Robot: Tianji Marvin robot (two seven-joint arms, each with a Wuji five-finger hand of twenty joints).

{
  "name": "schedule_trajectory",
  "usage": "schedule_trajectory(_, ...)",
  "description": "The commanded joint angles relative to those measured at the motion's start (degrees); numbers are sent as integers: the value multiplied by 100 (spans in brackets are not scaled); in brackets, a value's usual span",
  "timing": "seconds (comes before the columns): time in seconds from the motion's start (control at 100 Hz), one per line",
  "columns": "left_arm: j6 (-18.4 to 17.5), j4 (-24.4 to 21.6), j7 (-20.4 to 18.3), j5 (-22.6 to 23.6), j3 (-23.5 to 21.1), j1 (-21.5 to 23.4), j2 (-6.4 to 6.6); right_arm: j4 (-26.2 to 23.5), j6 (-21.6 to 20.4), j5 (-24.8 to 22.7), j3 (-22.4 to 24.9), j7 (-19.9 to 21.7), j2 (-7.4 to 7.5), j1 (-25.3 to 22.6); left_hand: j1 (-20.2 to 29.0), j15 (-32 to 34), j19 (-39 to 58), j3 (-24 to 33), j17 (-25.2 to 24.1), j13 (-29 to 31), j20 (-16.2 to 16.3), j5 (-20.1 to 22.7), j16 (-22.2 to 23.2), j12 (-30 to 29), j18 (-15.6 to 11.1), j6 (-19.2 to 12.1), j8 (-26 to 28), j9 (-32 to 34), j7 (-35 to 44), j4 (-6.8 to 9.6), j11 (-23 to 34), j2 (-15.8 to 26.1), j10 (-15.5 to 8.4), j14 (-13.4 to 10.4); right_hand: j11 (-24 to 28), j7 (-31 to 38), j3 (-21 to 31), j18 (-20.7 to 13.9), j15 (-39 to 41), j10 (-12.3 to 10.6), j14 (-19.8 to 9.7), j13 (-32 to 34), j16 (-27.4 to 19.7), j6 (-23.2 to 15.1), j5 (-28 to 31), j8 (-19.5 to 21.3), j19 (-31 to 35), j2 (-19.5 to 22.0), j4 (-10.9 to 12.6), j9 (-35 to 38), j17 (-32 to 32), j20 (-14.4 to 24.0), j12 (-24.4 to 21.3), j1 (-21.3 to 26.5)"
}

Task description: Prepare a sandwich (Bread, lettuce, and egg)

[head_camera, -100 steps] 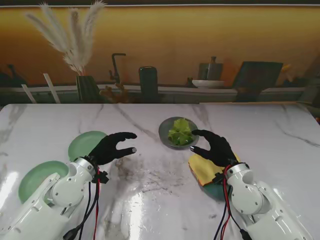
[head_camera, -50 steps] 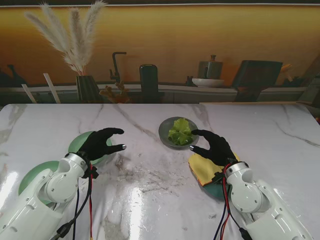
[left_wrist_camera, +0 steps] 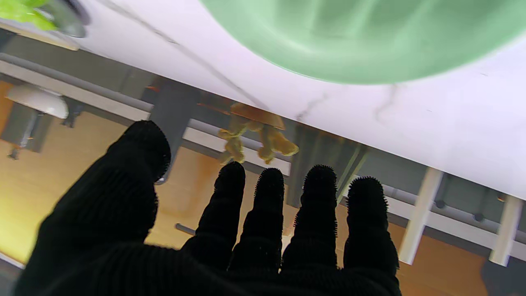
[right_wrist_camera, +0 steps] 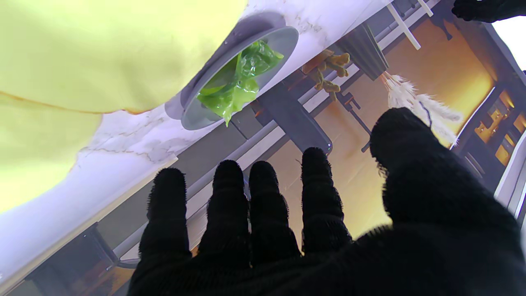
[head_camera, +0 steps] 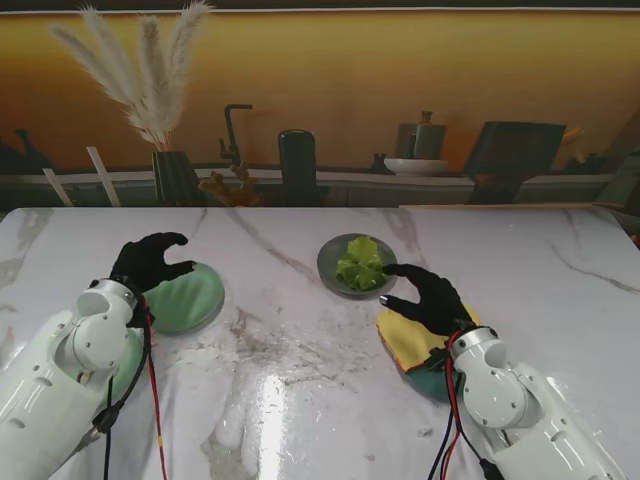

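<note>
A white marble-patterned table fills the kitchen set, backed by an amber wall and a shelf carrying a dark vase of pale pampas grass, a tall dark cylinder and a white bowl. The robot's black-gloved left hand hovers at the far left edge of a pale green round plate, fingers loosely curled and apart, thumb clear of them, gripping nothing; the left wrist view shows the four fingers side by side with the plate's bare surface just beyond them, so the plate appears to hold no food. That placement suggests the hand is positioned to steady or take the plate as the base for the sandwich. A second green plate lies nearer to me, largely hidden under the left forearm. The black-gloved right hand hangs over a yellow sheet-like item resting on a dark teal dish, whose identity cannot be told; its fingers are spread and empty, tips pointing toward the small grey round plate. On that plate sits the crumpled green lettuce leaf, also clear in the right wrist view, just beyond the fingertips and untouched. No bread or egg can be identified with confidence, so assembly seems barely begun
</note>
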Motion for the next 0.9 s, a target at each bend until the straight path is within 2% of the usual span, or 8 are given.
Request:
schedule_trajectory(0.0, 303, 205, 17, 91, -87, -167, 75, -35, 21, 17, -41, 43, -91, -6, 31, 106, 61, -129, -93, 20, 86, -6, 54, 112, -8, 80, 64, -5, -44, -90, 32, -33, 41, 109, 52, -2, -113, 37, 26, -53, -123, 18, 44, -16, 82, 36, 98, 157, -26, -34, -36, 98, 29, 70)
schedule_trajectory(0.24, 1085, 679, 207, 343, -15, -418, 67, -29, 72, 25, -84, 86, -85, 27, 273, 465, 392, 133, -3, 85, 297, -3, 359, 327, 79, 195, 159, 12, 103, 38, 286, -247, 117, 222, 58, 0, -127, 27, 24, -60, -141, 16, 44, -23, 86, 36, 94, 182, -23, -21, -37, 109, 33, 84)
schedule_trajectory(0.34, 1223, 957, 281, 275, 71, -564, 50, -34, 78, 23, -89, 100, -82, 24, 313, 815, 661, 689, 179, 244, 478, 33, 679, 595, 77, 249, 345, 150, 418, 95, 582, -419, 134, 253, 61, 2, -130, 30, 26, -57, -137, 15, 45, -8, 90, 37, 94, 189, -19, -19, -27, 116, 35, 109)
schedule_trajectory(0.6, 1502, 1649, 614, -297, 461, -1004, -96, -60, 122, 11, -89, 128, -76, 14, 388, 1964, 1574, 1350, 825, 883, 1194, 252, 1631, 1362, 177, 254, 1114, 862, 1512, 9, 1413, -347, 117, 364, 72, 5, -159, 33, 36, -53, -130, 20, 48, -19, 85, 38, 96, 217, -14, -20, -28, 128, 37, 159)
schedule_trajectory(0.64, 1538, 1766, 708, -359, 536, -1081, -126, -64, 127, 8, -86, 133, -75, 14, 523, 2164, 1725, 1508, 973, 1034, 1324, 292, 1774, 1475, 198, 195, 1348, 1018, 1750, -90, 1542, -509, 108, 366, 75, 4, -166, 34, 38, -59, -132, 22, 48, -21, 83, 38, 95, 222, -13, -17, -29, 129, 38, 158)
schedule_trajectory(0.72, 1678, 1921, 786, -469, 666, -1202, -169, -67, 136, -1, -78, 132, -74, 12, 726, 2282, 1870, 1720, 1180, 1184, 1404, 324, 1826, 1527, 237, 143, 1447, 1153, 1902, -170, 1626, -695, 107, 384, 77, 9, -173, 32, 38, -52, -127, 16, 48, -27, 90, 39, 95, 221, -11, -16, -28, 131, 38, 165)
schedule_trajectory(0.74, 1740, 1939, 790, -509, 690, -1221, -181, -69, 140, -3, -75, 132, -74, 10, 771, 2335, 1920, 1896, 1221, 1196, 1449, 309, 1841, 1795, 262, 150, 1412, 1177, 1981, -248, 1596, -751, 127, 405, 78, 9, -175, 33, 40, -50, -132, 19, 48, -31, 90, 39, 95, 225, -10, -15, -28, 131, 38, 170)
schedule_trajectory(0.89, 1967, 2142, 853, -650, 855, -1348, -235, -84, 171, -6, -55, 136, -74, -7, 1004, 2474, 2030, 2119, 1401, 1298, 1497, 273, 1877, 2335, 271, 139, 1395, 1378, 2122, -209, 1382, -859, 129, 408, 86, 12, -188, 32, 48, -42, -114, 36, 50, -26, 96, 38, 94, 229, -6, 5, -27, 135, 39, 182)
